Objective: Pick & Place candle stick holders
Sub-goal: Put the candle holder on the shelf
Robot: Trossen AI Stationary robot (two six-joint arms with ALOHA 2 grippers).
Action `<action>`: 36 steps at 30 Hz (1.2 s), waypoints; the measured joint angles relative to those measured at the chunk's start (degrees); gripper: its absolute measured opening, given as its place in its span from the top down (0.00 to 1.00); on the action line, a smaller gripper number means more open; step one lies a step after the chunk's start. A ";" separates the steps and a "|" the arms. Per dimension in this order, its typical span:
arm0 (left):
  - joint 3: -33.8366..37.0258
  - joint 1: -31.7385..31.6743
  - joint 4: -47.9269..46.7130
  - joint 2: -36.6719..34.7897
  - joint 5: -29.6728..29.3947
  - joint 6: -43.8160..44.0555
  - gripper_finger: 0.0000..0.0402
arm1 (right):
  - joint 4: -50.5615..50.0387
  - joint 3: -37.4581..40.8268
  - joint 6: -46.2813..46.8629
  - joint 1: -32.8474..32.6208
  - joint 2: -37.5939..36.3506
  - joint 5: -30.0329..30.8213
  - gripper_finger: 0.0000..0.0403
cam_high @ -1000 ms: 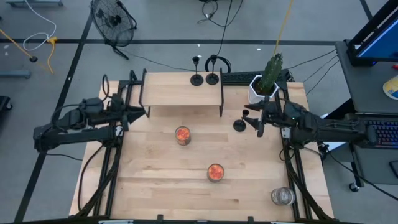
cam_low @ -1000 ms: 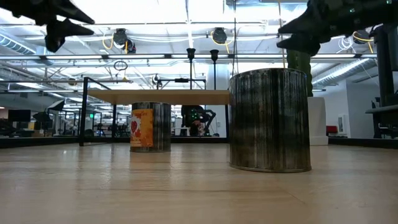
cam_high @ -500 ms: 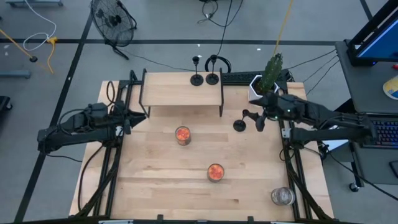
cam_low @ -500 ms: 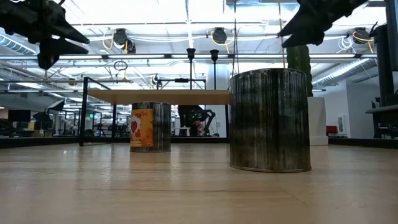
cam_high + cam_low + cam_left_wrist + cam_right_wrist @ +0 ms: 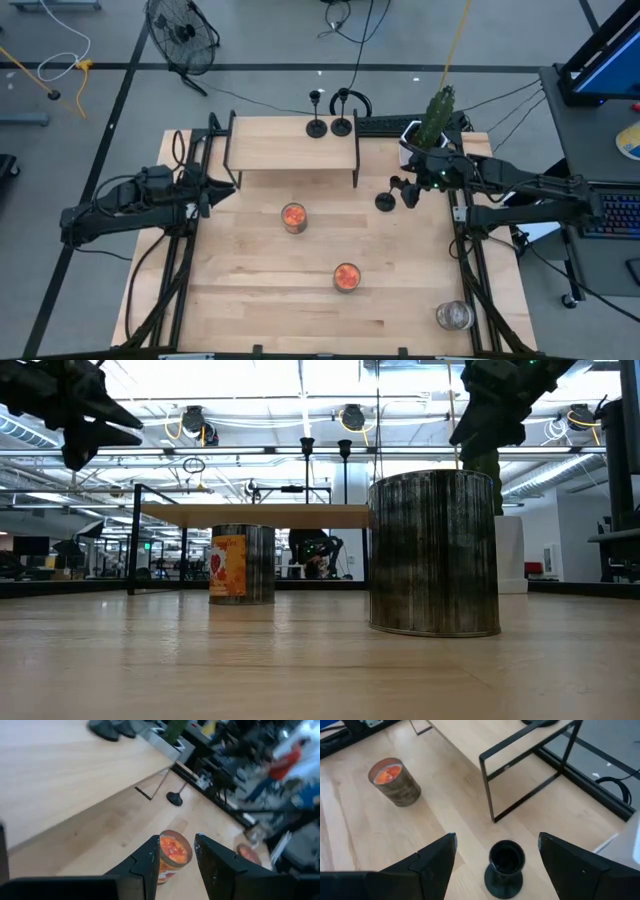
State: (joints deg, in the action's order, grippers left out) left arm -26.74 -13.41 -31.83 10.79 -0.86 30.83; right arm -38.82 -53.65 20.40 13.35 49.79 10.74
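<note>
Two black candle stick holders (image 5: 316, 127) (image 5: 342, 126) stand on their round bases at the far edge of the wooden shelf (image 5: 290, 145). A third holder (image 5: 385, 201) stands upright on the table to the right of the shelf. My right gripper (image 5: 404, 192) is open just right of it. In the right wrist view the holder's cup (image 5: 506, 856) shows between and beyond the spread fingers, untouched. My left gripper (image 5: 214, 185) hovers at the shelf's left end, slightly open and empty. In the low view the third holder is hidden behind a jar.
Two jars with orange contents (image 5: 293, 216) (image 5: 346, 277) stand mid-table, and a clear glass jar (image 5: 453, 316) stands near the front right corner. A green plant in a white pot (image 5: 424, 138) stands just behind my right gripper. The shelf's black frame leg (image 5: 490, 795) is close to the third holder.
My right gripper has shifted a little toward the table's far left, closer to the third holder, and has tipped its fingers downward. It stays open. My left gripper has sunk slightly. The holders have not moved.
</note>
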 joint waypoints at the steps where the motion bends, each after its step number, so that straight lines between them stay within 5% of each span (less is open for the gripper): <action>1: 0.00 0.00 0.22 0.00 0.80 -2.32 0.68 | -0.20 -0.41 0.00 0.31 0.14 -0.02 0.32; 10: 0.40 0.00 3.38 -0.04 3.63 -11.11 0.68 | -5.69 -2.27 4.38 2.25 1.95 -0.25 0.32; 17: 10.39 0.00 16.43 -5.09 8.14 -11.43 0.68 | -6.35 -2.28 4.61 2.88 4.45 -0.42 0.32; 23: 15.84 0.02 18.96 -10.64 9.76 -11.17 0.68 | -7.69 -2.29 8.76 4.62 6.11 -2.82 0.32; 36: 17.29 0.02 18.65 -10.51 10.66 -10.88 0.68 | -8.17 -2.31 10.03 7.60 7.72 -3.50 0.39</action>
State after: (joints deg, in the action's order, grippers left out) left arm -9.45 -13.39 -13.19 0.27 9.79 19.94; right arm -46.98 -55.96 30.43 20.95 57.51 7.25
